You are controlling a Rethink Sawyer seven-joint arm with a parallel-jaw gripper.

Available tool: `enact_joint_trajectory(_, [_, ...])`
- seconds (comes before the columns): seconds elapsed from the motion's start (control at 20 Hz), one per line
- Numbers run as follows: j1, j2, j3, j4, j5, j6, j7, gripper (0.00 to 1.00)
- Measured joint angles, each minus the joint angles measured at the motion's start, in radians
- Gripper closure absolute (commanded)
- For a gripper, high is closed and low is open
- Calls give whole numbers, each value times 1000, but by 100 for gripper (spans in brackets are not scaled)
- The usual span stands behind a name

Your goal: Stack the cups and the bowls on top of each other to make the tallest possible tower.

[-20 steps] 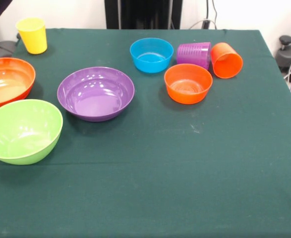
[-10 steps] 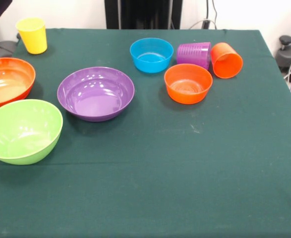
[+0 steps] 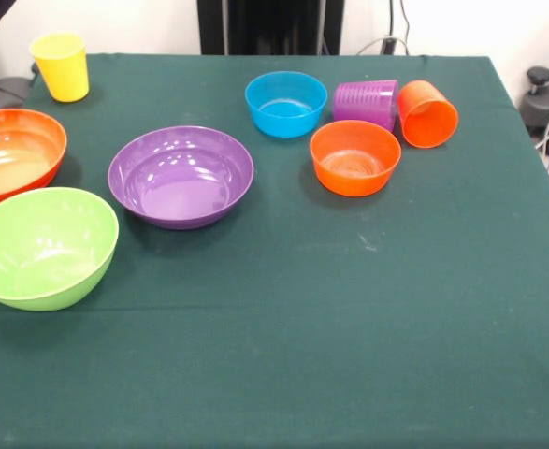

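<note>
Across the green-clothed table [image 3: 349, 318] in the front view, the only view given, 8 pieces sit apart from one another or in small clusters, none stacked. Taking the cloth's middle as the clock centre, the yellow cup [image 3: 60, 65] stands upright at 10 o'clock, near the far corner. Below it, at 9 o'clock, the large orange bowl [image 3: 12, 154] is cut by the picture's edge, and the lime green bowl [image 3: 40, 246] sits just beside it at 8 o'clock, tipped slightly so its mouth leans toward the camera. The purple bowl [image 3: 180, 176] rests mouth up just left of centre, close to the green one but apart from it.

At 12 o'clock the small blue bowl [image 3: 286, 103] stands mouth up. Just beside it at 1 o'clock the purple ribbed cup [image 3: 366, 103] lies on its side, and the orange cup [image 3: 427, 113] lies on its side too, touching or nearly touching the purple one, its mouth turned toward the camera. The small orange bowl [image 3: 354, 157] sits mouth up directly in front of these 2 cups, very near the blue bowl.

A dark pedestal [image 3: 269, 26] rises at the table's far edge. No gripper shows here, so how its jaws stand cannot be told.
</note>
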Motion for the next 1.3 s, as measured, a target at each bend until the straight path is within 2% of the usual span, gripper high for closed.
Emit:
enact_joint_trajectory(0.6, [0,1,-21,-4,39,-17,0,100])
enact_joint_trajectory(0.65, [0,1,-21,-5,40,-24,0,0])
enact_joint_trajectory(1.3, [0,8,-24,-10,45,-60,0,0])
